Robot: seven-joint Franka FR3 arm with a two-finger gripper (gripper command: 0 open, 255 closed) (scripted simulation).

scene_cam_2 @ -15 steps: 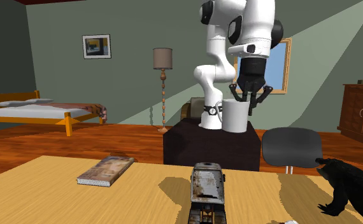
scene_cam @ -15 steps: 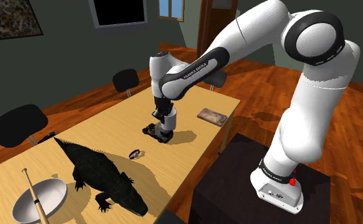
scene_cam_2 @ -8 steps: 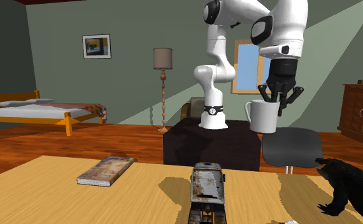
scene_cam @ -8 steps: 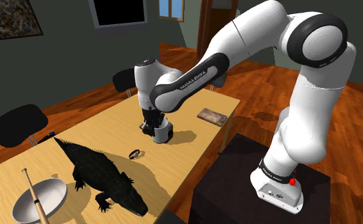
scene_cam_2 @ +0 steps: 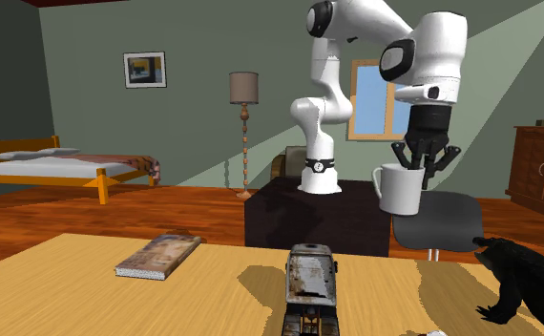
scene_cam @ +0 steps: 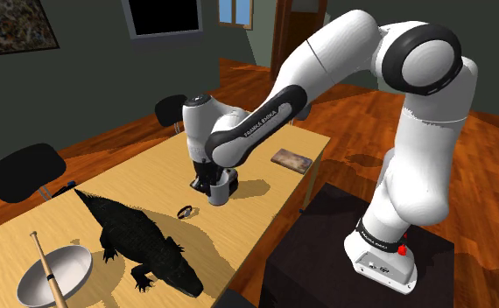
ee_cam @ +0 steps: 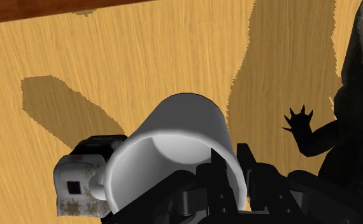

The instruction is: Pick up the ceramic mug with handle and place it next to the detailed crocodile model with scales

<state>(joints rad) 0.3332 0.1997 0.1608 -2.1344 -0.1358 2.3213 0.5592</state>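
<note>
White handled mug (scene_cam_2: 399, 189) hangs slightly tilted in the air, apart from the dark crocodile (scene_cam: 138, 241) lying flat.

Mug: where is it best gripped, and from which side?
By its rim wall, from above, as the hand holds the white mug now: it hangs about upright, mouth open upward, so one finger fits inside and one outside, opposite the handle.

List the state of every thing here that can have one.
white mug, held by its rim, clear above the table
gripper, shut on the white mug
crocodile model, lying flat on the table
book, closed, lying flat
baseball bat, resting across the bowl
</note>
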